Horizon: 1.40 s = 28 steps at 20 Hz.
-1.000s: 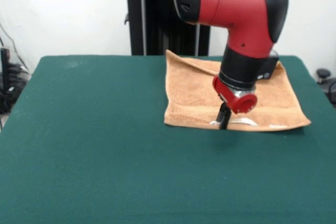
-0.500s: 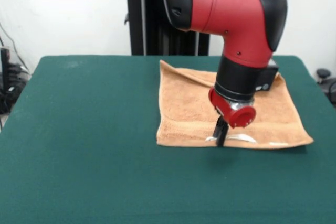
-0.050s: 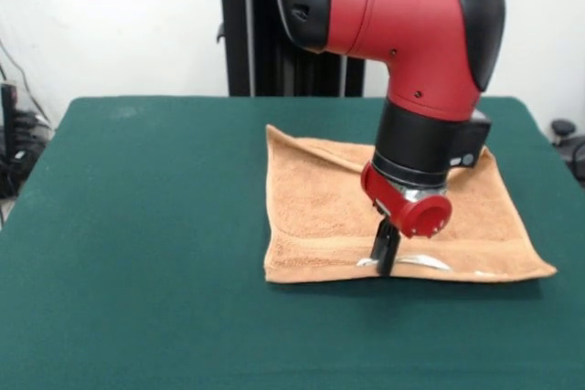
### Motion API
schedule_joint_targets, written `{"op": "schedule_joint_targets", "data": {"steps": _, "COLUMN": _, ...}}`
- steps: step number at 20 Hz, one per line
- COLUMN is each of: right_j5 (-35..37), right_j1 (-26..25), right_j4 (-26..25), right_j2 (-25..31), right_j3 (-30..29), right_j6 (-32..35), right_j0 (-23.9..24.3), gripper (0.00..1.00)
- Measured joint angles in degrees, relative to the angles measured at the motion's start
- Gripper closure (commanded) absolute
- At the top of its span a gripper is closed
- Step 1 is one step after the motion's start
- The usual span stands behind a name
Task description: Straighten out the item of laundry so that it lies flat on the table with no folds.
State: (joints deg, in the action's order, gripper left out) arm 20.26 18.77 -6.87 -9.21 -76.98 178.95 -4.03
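Bright even light; soft shadow under towel (image 3: 315,216) front edge; arm (image 3: 411,25) slightly blurred.

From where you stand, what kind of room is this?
Probably a robotics lab or test room: a red and black robot arm works at a green felt table holding only a tan towel, with bare white walls behind.

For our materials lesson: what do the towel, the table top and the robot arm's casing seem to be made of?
Towel: looks like tan terry cloth, with a nubby, matte pile.
Table top: probably dark green felt, flat and without shine.
Arm casing: apparently smooth moulded plastic in red and black, showing soft highlights.
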Motion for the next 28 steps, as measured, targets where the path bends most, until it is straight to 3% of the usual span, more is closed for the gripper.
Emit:
{"op": "schedule_joint_targets", "data": {"steps": 1, "right_j5": 0.00, "right_j1": 0.02, "right_j4": -0.16, "right_j2": 0.01, "right_j3": 0.20, "right_j6": 0.00, "right_j0": 0.00, "gripper": 1.00}}
{"op": "schedule_joint_targets", "data": {"steps": 2, "right_j5": 0.00, "right_j1": 0.03, "right_j4": -0.33, "right_j2": 0.02, "right_j3": 0.40, "right_j6": 0.00, "right_j0": 0.01, "gripper": 0.00}}
{"op": "schedule_joint_targets", "data": {"steps": 17, "right_j5": 2.69, "right_j1": 4.18, "right_j4": -0.62, "right_j2": 0.35, "right_j3": 0.56, "right_j6": 0.00, "right_j0": -0.21, "gripper": 0.00}}
{"op": "schedule_joint_targets", "data": {"steps": 28, "right_j5": 4.28, "right_j1": 11.66, "right_j4": -1.53, "right_j2": 3.92, "right_j3": -8.36, "right_j6": 0.00, "right_j0": 2.42, "gripper": 0.00}}
